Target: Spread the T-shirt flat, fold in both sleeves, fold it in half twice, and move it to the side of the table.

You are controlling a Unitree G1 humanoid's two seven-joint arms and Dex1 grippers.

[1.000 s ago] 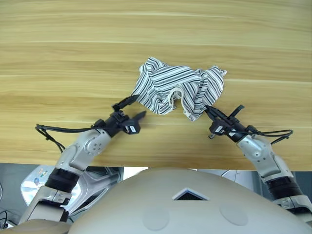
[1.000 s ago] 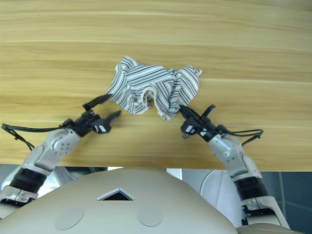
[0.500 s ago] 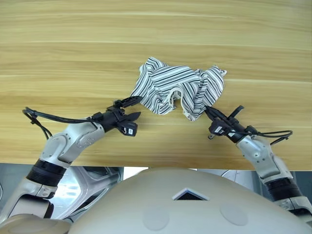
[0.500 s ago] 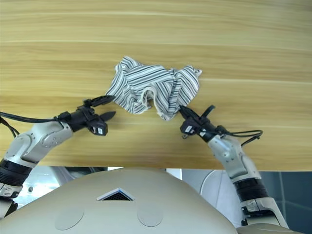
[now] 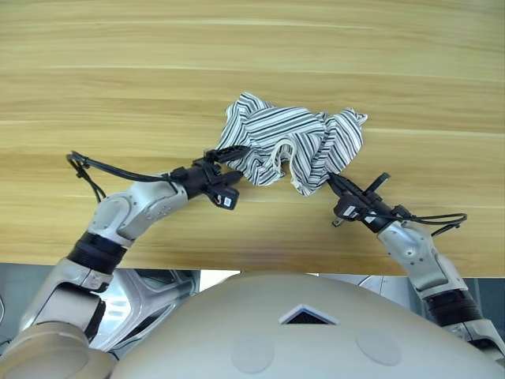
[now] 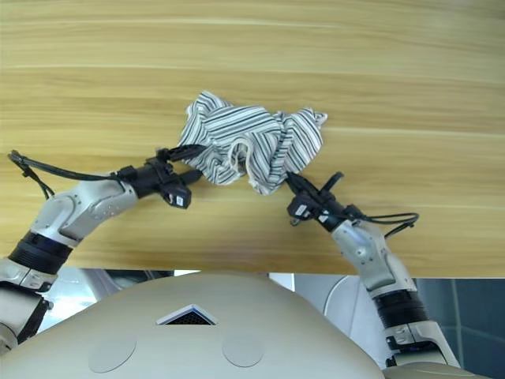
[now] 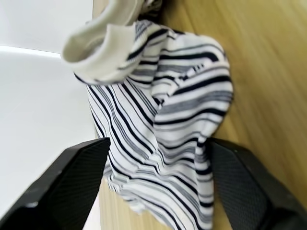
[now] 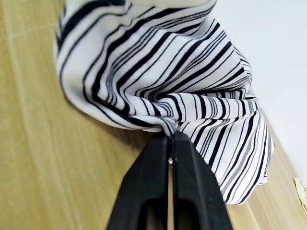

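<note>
The black-and-white striped T-shirt [image 5: 288, 142] lies crumpled in a heap at the middle of the wooden table. My left gripper [image 5: 235, 163] is open at the heap's near left edge. Its two black fingers [image 7: 81, 177] straddle a fold of striped fabric [image 7: 163, 124] beside the pale collar rib [image 7: 103, 45]. My right gripper [image 5: 332, 181] is at the heap's near right corner, shut on a pinch of the T-shirt [image 8: 163, 81], with its jaws pressed together in the right wrist view [image 8: 170, 137].
The wooden table [image 5: 118, 95] reaches far out to both sides and beyond the shirt. Its near edge [image 5: 260, 271] runs just behind both forearms. Black cables [image 5: 87, 170] [image 5: 442, 217] loop out from the left wrist and the right wrist.
My left arm has swung in to the right, and its open fingers now straddle the shirt's left edge. The right gripper keeps its hold and has shifted slightly left.
</note>
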